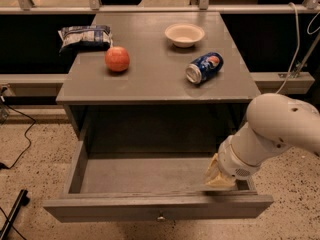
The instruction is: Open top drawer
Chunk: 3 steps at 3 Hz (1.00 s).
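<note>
The top drawer (125, 176) is a wide grey wooden drawer, pulled far out of the grey cabinet, with a small round metal knob (160, 217) at the centre of its front. Its inside looks empty. My gripper (219, 178) reaches down into the drawer's right front corner, just behind the front panel. The white arm and wrist (260, 139) cover it from above. No other drawers show.
On the cabinet top (155, 76) lie a red apple (117, 59), a blue soda can (204, 67) on its side, a white bowl (184, 34) and a chip bag (85, 36). A black cable (20, 144) runs over the speckled floor at the left.
</note>
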Motion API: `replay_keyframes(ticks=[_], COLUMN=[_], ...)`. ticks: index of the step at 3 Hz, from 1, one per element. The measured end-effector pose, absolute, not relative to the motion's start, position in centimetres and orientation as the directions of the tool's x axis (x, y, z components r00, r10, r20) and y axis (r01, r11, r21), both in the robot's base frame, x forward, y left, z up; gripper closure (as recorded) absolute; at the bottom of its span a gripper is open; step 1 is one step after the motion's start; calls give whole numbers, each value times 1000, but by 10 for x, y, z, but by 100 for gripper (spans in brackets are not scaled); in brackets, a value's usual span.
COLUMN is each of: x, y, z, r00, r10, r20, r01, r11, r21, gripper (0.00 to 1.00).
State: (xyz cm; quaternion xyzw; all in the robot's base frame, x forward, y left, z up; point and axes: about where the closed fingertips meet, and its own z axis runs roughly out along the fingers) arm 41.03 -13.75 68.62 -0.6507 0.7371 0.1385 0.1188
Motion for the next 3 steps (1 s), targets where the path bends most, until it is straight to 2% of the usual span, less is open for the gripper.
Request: replay_keyframes(ticks=[1,2,3], x=[427,429,426], y=[-143,-164,-164], z=[732,773,776], r00=[-91,-93,-99], r10=[-885,-832,-823], r20=[-457,-547,-559], r01=[-979,-939,-937], r11=[164,257,267], r21=[-123,-230,-227], gripper=[71,53,21])
